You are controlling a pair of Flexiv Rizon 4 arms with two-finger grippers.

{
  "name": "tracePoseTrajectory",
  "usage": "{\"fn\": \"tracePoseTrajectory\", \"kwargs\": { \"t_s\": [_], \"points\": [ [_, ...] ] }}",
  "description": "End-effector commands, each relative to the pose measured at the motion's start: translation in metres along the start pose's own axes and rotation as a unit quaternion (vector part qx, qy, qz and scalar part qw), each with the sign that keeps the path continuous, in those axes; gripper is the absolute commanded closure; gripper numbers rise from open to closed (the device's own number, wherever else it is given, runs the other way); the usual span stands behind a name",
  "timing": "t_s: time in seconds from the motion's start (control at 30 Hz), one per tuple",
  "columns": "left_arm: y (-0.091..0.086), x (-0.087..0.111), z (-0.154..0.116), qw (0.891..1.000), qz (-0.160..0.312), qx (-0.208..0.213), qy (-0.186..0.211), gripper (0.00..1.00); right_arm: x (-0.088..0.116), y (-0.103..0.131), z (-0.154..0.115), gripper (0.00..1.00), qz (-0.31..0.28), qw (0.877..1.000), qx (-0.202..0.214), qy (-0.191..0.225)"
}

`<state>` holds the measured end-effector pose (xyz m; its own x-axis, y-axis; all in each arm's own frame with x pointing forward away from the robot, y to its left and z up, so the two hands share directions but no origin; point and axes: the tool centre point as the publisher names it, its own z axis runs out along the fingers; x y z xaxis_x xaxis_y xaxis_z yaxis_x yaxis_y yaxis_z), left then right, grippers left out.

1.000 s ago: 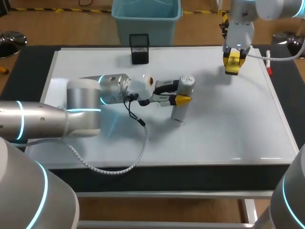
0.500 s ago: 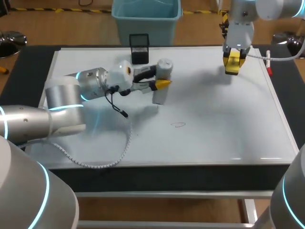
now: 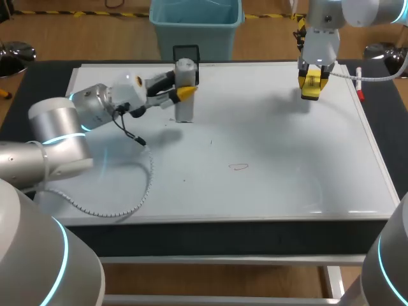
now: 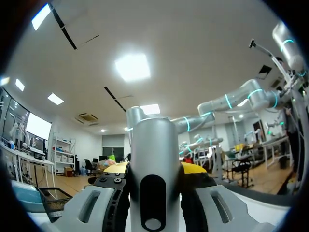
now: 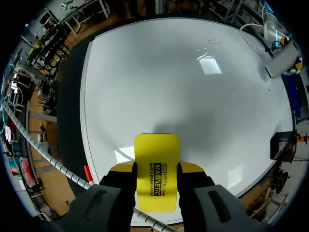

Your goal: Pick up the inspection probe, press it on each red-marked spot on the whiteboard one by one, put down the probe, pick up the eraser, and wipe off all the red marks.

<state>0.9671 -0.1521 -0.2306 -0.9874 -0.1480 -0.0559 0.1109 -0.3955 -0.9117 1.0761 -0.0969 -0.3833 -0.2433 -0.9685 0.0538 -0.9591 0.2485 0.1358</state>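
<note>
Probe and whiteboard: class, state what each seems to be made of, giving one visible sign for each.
The probe looks like brushed metal, perhaps silver-painted plastic: dull grey sheen. The whiteboard seems a glossy coated panel: it shows bright glare patches.

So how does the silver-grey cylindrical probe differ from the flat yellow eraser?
The silver-grey cylindrical probe is round and upright; the flat yellow eraser is a slab. The probe sits in the left hand beside the black mesh holder; the eraser, in the right hand, is over the whiteboard, far right. Both are gripped.
</note>
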Motion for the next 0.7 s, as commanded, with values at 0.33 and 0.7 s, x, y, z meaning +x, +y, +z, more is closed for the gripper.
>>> {"fn": "tracePoseTrajectory", "kwargs": {
  "t_s": [0.33, 0.7],
  "points": [
    [-0.010, -0.024, -0.020, 1.000, 0.001, -0.008, -0.019, 1.00, 0.000, -0.001, -0.001, 1.00, -0.001, 1.000, 0.000, 0.002],
    [-0.014, -0.032, -0.034, 0.999, -0.004, 0.010, -0.039, 1.00, 0.000, -0.001, -0.001, 1.00, -0.001, 1.000, 0.000, 0.002]
  ]
}}
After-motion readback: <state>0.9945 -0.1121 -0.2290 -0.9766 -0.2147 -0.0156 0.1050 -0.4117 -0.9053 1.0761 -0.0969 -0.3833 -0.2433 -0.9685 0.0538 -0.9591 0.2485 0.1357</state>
